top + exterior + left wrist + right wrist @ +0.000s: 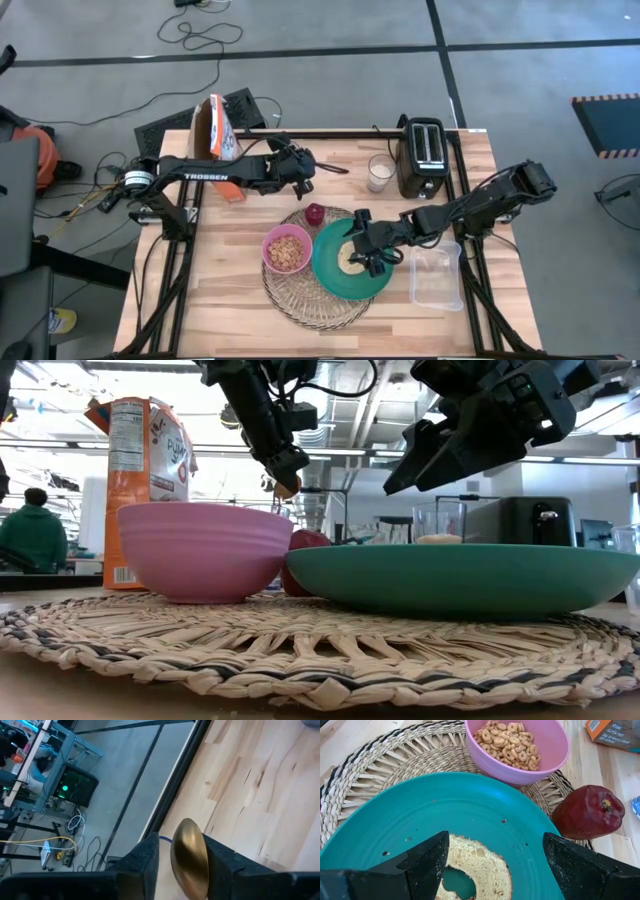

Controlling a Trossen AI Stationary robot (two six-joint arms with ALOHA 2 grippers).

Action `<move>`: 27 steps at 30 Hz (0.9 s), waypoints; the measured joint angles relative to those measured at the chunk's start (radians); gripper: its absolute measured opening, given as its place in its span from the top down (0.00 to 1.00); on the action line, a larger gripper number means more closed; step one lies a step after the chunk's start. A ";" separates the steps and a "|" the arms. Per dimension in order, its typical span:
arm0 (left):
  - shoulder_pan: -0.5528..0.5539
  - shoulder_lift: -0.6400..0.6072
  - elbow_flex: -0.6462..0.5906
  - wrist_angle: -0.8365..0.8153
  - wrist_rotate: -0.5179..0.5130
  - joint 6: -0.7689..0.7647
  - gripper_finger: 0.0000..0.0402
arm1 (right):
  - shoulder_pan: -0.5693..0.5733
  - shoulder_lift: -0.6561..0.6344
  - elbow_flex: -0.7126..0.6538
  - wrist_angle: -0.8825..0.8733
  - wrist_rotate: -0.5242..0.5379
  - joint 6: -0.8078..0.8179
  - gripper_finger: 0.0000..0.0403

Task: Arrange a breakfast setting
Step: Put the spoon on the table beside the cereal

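Note:
A round wicker mat (pixel 300 295) carries a pink bowl (pixel 287 249) of cereal rings and a teal plate (pixel 335 275). A bread ring (pixel 480 870) lies on the plate. A dark-red fruit (pixel 587 812) rests on the mat's far rim beside the plate. My right gripper (pixel 366 252) hovers open above the plate, its fingers on either side of the bread ring without touching it. My left gripper (pixel 302 166) is over the table's far middle, shut on a gold spoon (pixel 190 857), well above the table. My left gripper pinches the gold spoon between its two fingers at its bowl end (pixel 189 870). The bowl stands edge-on between the fingers and sticks out past their tips. The fingers slant downward. The spoon is lifted clear of the table (pixel 287 487).
A cereal box (pixel 218 130) stands at the far left, with a black toaster (pixel 425 155) and a glass of milk (pixel 380 172) at the far right. A clear plastic tub (pixel 437 275) lies right of the plate. Bare wood lies at the near left.

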 joint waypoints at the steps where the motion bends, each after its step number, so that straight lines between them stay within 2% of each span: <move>1: 0.000 0.000 0.000 0.000 0.000 0.003 0.73 | 0.000 0.000 0.000 0.000 0.000 0.000 0.14; 16: 0.000 0.000 0.000 0.001 -0.024 0.038 0.96 | 0.000 0.000 0.000 0.000 0.000 0.000 0.14; 27: -0.002 0.000 0.000 0.004 -0.068 0.082 0.99 | 0.000 0.000 0.000 -0.001 0.000 0.000 0.14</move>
